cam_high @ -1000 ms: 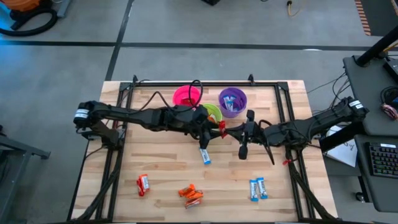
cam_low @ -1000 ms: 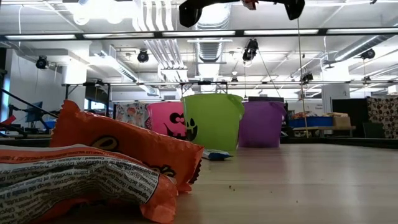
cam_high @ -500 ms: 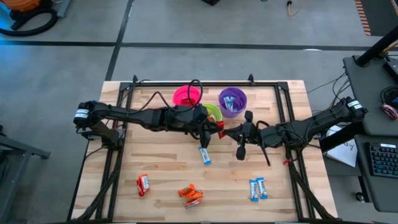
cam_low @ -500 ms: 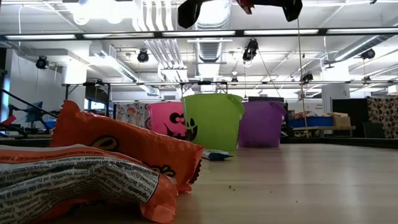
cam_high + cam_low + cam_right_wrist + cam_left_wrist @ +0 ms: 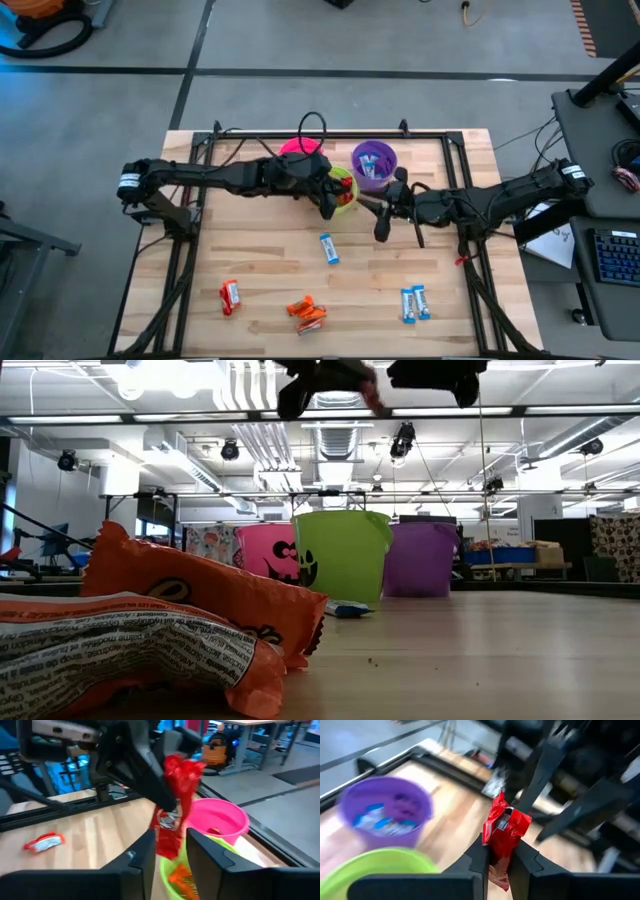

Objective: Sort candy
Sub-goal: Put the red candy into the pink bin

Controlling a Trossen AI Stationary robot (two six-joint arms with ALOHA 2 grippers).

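A red candy (image 5: 506, 826) hangs in the air over the green cup (image 5: 345, 192), with my left gripper (image 5: 497, 857) shut on it. My right gripper (image 5: 170, 837) faces it from the table's right side and is open. Its two fingers stand clear of the candy; in the low view the candy (image 5: 372, 395) shows apart from that gripper. The pink cup (image 5: 300, 150) and the purple cup (image 5: 374, 163) stand beside the green one; blue-and-white candies lie in the purple cup. My left gripper pinches the red candy about its middle (image 5: 499, 851) between its two fingers, one on each flat face of the wrapper. The fingers (image 5: 150, 775) come slanting down from the table's left side. The candy stands upright, lifted clear, with one crumpled end (image 5: 500, 804) sticking out past the fingertips.
On the table lie a blue-and-white candy (image 5: 329, 249) at the middle, a red one (image 5: 230, 296) near left, orange ones (image 5: 307, 312) near the front edge and two blue-and-white ones (image 5: 414, 303) near right. A black frame (image 5: 455, 180) runs round the table.
Both grippers have gone toward the far edge, toward the green cup. The red candy stood between the two grippers; it has since gone with my left gripper and stands apart from my right gripper, which has let go of it.
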